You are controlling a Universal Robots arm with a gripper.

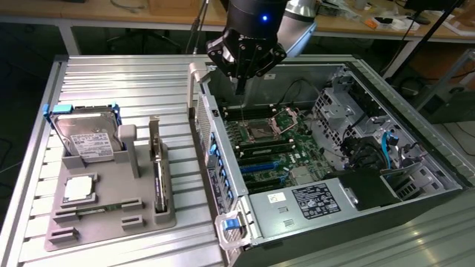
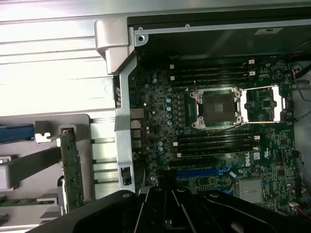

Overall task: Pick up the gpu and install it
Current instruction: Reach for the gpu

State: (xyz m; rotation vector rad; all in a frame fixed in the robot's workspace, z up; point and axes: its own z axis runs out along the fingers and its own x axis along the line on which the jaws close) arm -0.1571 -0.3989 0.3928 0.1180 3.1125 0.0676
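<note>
My arm [image 1: 301,22] was silver-grey and rounded at its joint, its wrist housing [image 1: 256,19] glossy black with one small blue light [image 1: 263,18], my gripper [image 1: 239,90] black, angular linkages narrowing to slim dark fingers [image 1: 239,83], as I saw it.

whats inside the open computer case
In the case: a green motherboard with a processor socket, memory slots, blue card slots, and a labelled power supply. What lies under the power supply is covered; the end effector hides one far corner.
</note>
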